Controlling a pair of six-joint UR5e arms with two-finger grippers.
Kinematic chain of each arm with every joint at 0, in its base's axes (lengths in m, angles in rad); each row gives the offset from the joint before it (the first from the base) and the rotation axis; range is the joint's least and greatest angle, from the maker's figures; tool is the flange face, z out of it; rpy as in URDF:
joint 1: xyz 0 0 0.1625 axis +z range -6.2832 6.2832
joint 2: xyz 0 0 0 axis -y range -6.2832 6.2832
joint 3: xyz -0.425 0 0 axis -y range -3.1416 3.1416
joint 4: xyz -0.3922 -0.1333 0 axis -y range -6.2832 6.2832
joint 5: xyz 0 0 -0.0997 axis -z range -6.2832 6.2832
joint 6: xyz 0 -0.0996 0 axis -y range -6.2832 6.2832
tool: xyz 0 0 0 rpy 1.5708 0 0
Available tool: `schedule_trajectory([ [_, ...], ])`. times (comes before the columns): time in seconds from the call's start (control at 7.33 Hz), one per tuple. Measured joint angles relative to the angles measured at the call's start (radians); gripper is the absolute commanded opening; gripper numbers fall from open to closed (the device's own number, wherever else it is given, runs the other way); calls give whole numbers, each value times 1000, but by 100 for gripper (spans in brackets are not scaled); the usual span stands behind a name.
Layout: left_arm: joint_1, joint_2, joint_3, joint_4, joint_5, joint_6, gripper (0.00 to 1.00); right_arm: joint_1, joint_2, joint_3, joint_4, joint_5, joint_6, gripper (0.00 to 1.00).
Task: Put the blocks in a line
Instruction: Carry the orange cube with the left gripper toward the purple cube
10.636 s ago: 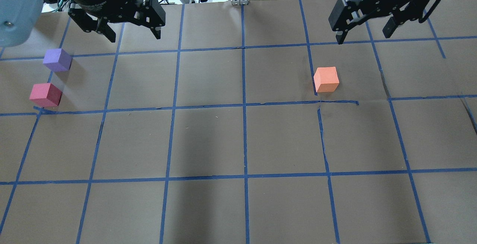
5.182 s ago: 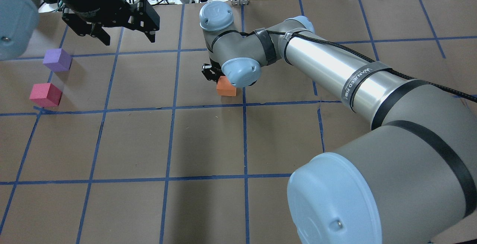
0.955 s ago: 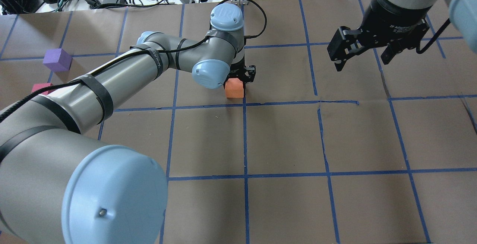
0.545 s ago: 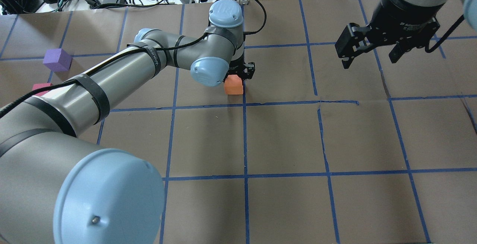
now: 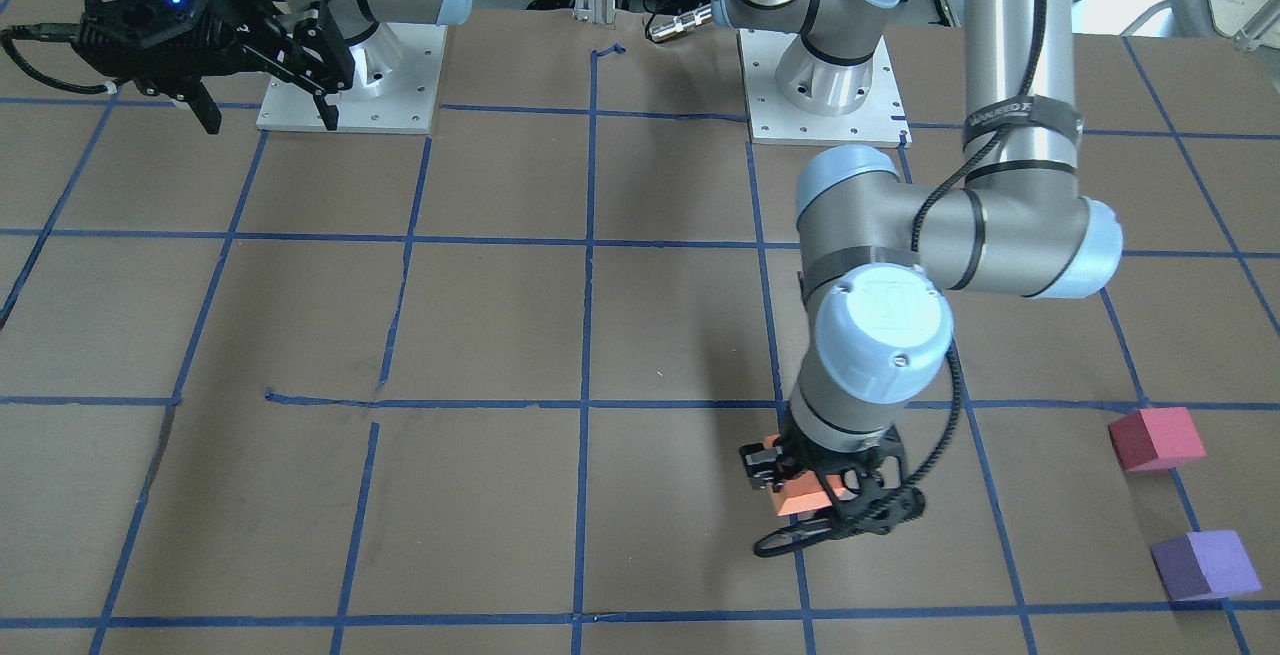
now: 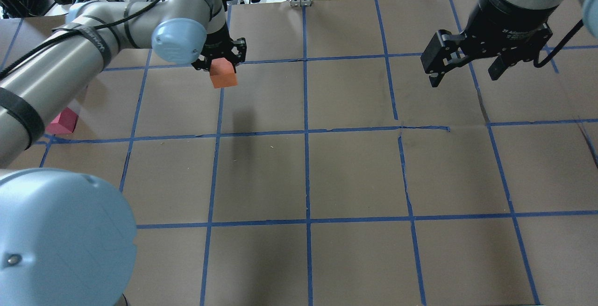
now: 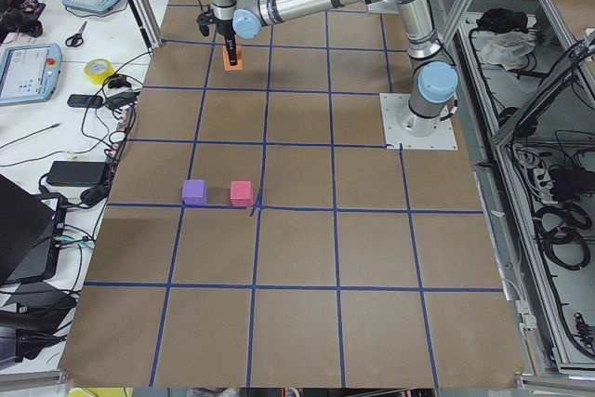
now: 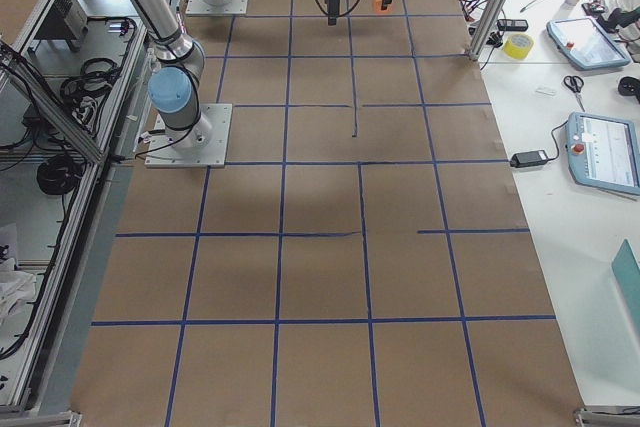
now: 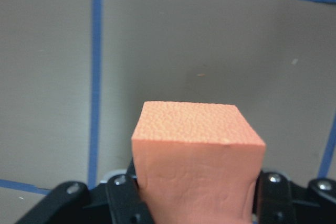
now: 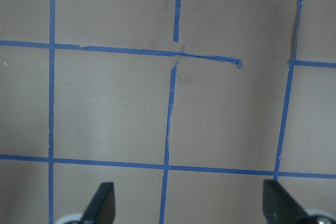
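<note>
- Clearly, the left hand [image 6: 220, 65] is clenched on the orange block [image 6: 224, 76], with a finger on each of two opposite faces. In the left wrist view the foam looks slightly squeezed, and the block seems to hang clear of the surface [image 6: 355, 175].
- In the overhead view the held block sits upper left of centre. The other two blocks lie further toward the left edge.
- From overhead only a corner of the pinkish red block [image 5: 1155, 438] shows beside the arm, and the purple block [image 5: 1203, 565] is hidden behind it.
- In the front-facing view those two rest at the lower right, near each other but apart, purple lower in the frame than red. Orange is at lower centre, well to their left.
- A cube has no long axis, so the grip angle matters little. I judge the coming move turns on setting orange on the line that red and purple already mark.
- The left arm is much the nearer to that pair.
- The right hand [image 6: 465, 78] is released and empty at the upper right of the overhead view, well apart from every block.
- White print on the right hand's body seems to begin "2F Adaptive"; the rest is too small to read.
- A band on the left arm carries white lettering I cannot read firmly. The blocks are unmarked.
</note>
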Motion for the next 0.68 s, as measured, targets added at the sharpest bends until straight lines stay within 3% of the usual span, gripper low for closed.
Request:
schedule_trajectory([
  [0.27,127,16,13,-33,-13,65,0,0,1,1,0,0,4,100],
  [0.68,273,4,53,-40,-21,390,0,0,1,2,0,1,6,100],
])
